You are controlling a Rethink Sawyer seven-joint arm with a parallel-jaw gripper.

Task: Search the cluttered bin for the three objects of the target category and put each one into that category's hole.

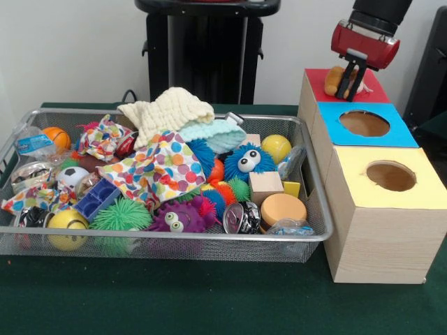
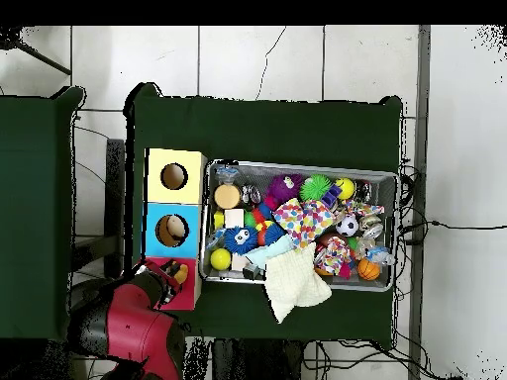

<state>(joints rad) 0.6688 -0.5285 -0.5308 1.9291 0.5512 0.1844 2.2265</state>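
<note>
Gripper [image 1: 347,82] gripping hot dog [image 1: 336,79], overhead shows it

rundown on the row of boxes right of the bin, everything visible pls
The boxes stand in one row of three, pale wood-look sides, each top a coloured panel with a round hole: yellow nearest the camera, blue in the middle, red farthest. They touch each other, sit on the green cloth and stand close beside the wire bin. The pincer is over the red top, shut on a tan object. Overhead, something pale shows inside the blue hole.
</note>
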